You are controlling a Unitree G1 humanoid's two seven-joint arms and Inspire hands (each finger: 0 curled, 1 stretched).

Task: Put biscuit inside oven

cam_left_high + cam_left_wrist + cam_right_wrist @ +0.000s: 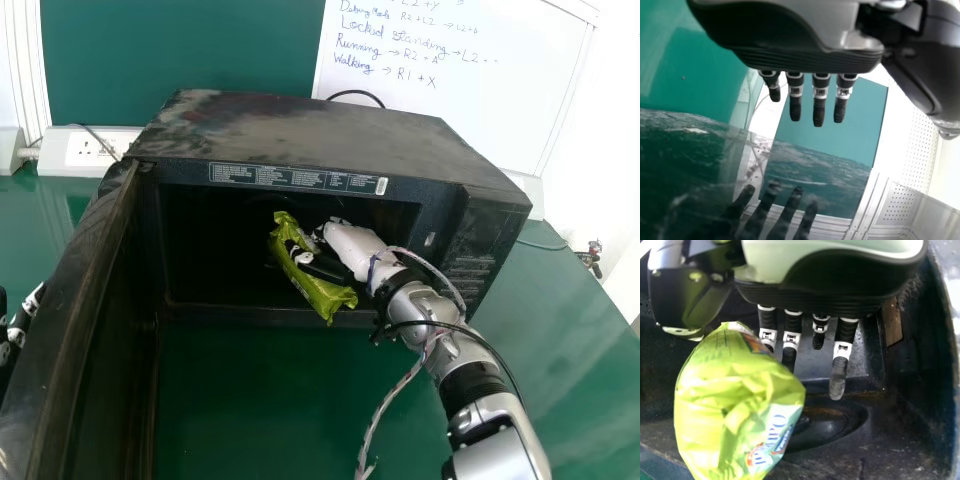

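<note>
- The green biscuit packet [325, 292] is at the mouth of the microwave oven [300, 125], tilted, with its lower end over the front sill.
- The right hand [350, 245] has hold of it, pinched between thumb and fingers; from the wrist I can see some fingers going behind the wrapper and others reaching past its side, only slightly bent.
- Past the packet, the right wrist view shows the dark, grimy cavity, with a round recess [832, 420] in one surface and a small brown patch [892, 322] on a wall.
- The oven door [65, 330] stands wide open on the robot's left, swung out toward the robot.
- On the outer side of that door is the left hand [16, 338]; its fingers hang straight and hold nothing, and a glossy dark surface mirrors them.
- The oven sits on a green table [250, 400], with a power socket [90, 148] near its back left corner.
- Behind it all I see a whiteboard [450, 110] with handwriting, and a looped black cable [355, 93] above the oven's back edge.
</note>
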